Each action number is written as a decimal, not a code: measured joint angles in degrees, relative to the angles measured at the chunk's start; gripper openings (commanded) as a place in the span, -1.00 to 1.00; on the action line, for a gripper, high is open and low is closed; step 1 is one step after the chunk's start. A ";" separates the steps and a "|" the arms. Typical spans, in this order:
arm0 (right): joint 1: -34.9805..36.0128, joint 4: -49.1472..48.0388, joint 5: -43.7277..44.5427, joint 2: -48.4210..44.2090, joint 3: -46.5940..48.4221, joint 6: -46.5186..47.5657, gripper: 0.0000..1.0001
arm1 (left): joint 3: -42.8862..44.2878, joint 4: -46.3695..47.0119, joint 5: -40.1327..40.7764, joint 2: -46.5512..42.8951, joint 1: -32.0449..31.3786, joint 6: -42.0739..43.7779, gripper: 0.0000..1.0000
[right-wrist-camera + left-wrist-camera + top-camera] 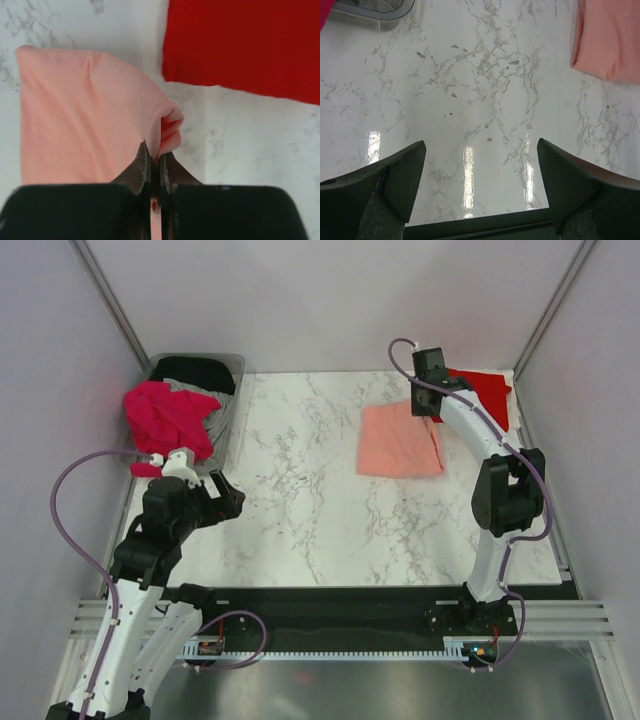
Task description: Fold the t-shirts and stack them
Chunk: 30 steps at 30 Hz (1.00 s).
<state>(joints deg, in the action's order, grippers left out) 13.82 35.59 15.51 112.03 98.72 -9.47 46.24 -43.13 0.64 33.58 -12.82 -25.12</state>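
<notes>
A folded salmon pink t-shirt [398, 443] lies on the marble table right of centre. My right gripper [424, 406] is shut on its far right corner; in the right wrist view the pink cloth [95, 115] bunches up between the closed fingers [142, 167]. A bright red t-shirt [485, 392] lies flat just behind it, also in the right wrist view [240, 45]. A magenta t-shirt [170, 418] and a black one [195, 373] are heaped in the bin. My left gripper [228, 502] is open and empty over bare marble [480, 190].
A clear grey plastic bin [232, 415] stands at the back left; its corner shows in the left wrist view [375, 15]. Enclosure walls close the left, right and back sides. A black strip runs along the table's near edge [330, 592].
</notes>
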 measured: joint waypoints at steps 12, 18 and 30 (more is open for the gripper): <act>-8.35 1.81 3.30 1.92 18.38 13.09 -1.00 | -0.24 0.00 0.42 1.77 1.60 0.00 0.99; -11.26 2.60 -0.28 4.90 26.49 15.58 -1.00 | -0.26 0.00 0.31 2.69 1.88 0.00 0.99; -15.04 2.97 -3.21 7.76 29.86 14.75 -1.00 | -0.31 0.00 0.31 2.82 1.90 0.00 0.99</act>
<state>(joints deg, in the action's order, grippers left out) -1.21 38.57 12.29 119.79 128.57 5.28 45.93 -43.13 0.95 36.40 -10.92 -25.12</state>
